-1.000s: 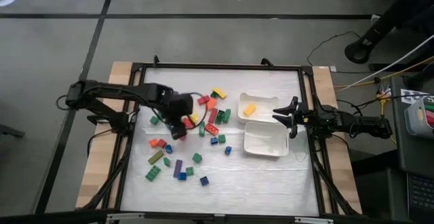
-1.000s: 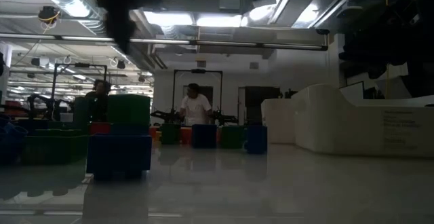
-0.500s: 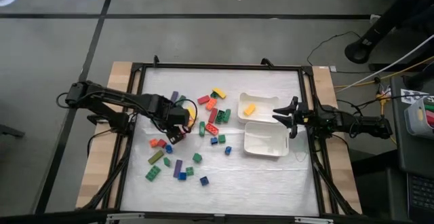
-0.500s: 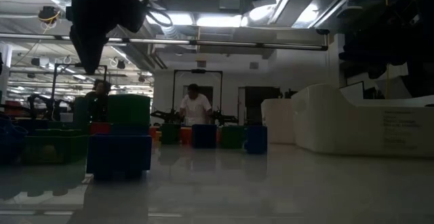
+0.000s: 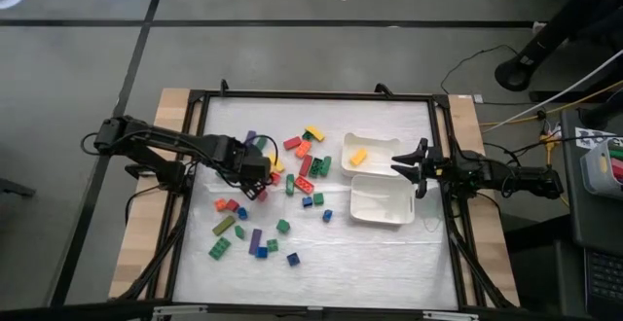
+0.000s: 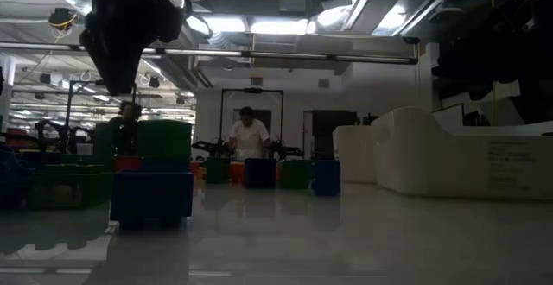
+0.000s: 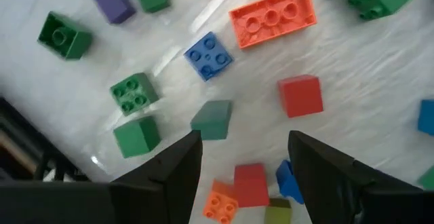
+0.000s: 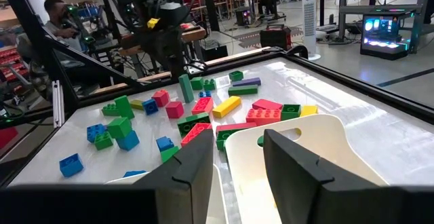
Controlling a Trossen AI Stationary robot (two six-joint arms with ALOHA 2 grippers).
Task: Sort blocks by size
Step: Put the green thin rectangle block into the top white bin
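Left gripper (image 5: 255, 171) drawn back toward the table's left since a second ago, fingers apart and empty over scattered blocks (image 5: 282, 204), red, green, blue, orange, purple, cubes and bars mid-table, right gripper (image 5: 404, 166) part open, empty, beside white trays (image 5: 380, 199)
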